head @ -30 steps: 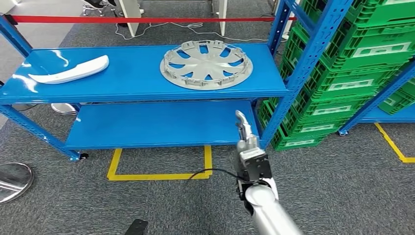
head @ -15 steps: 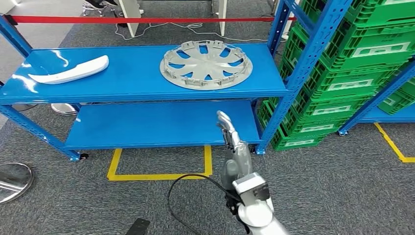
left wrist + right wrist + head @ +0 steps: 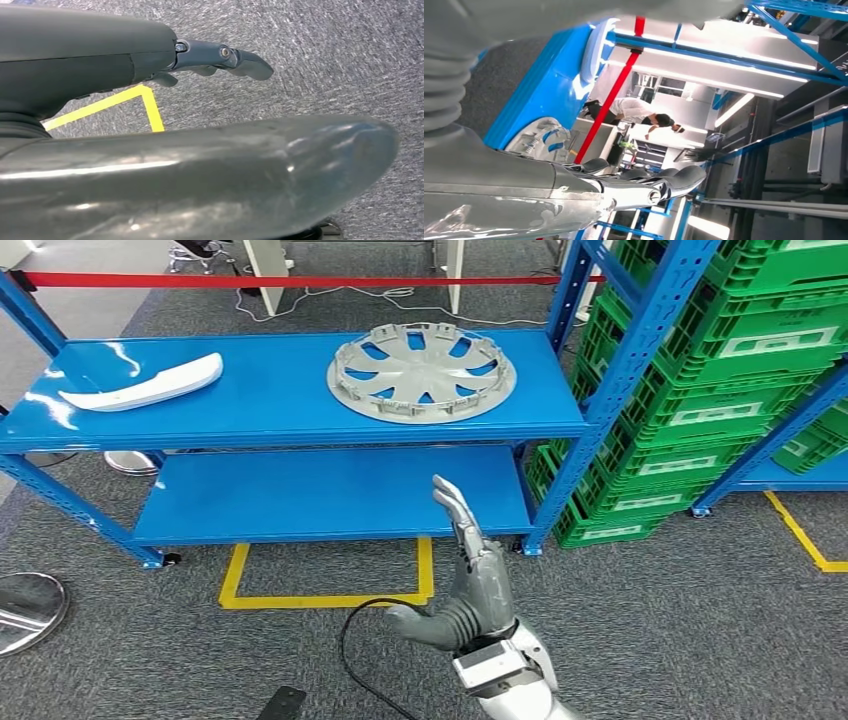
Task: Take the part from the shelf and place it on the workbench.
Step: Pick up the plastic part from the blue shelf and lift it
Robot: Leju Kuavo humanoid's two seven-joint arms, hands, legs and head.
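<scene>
A silver wheel cover (image 3: 421,371) lies flat on the right half of the blue shelf's upper board (image 3: 270,410). A white curved trim piece (image 3: 145,385) lies at that board's left end. My right hand (image 3: 468,580) is raised in front of the shelf's lower board, below and short of the wheel cover, fingers straight and thumb spread, holding nothing. The right wrist view shows the same hand (image 3: 574,192) with the wheel cover (image 3: 536,142) and the trim piece (image 3: 596,50) beyond it. My left hand (image 3: 150,130) hangs over grey carpet, its fingers (image 3: 220,57) stretched out with nothing in them.
Green crates (image 3: 700,370) are stacked in a blue rack to the right. A red tape (image 3: 300,280) runs behind the shelf. A yellow floor marking (image 3: 330,595) and a round metal base (image 3: 25,610) are on the carpet, and a black cable hangs from my right wrist. A person (image 3: 634,110) stands far off.
My right hand has swung left and turned, so its palm and spread thumb now show, and the forearm has dropped lower in the head view. The shelf parts have not moved.
</scene>
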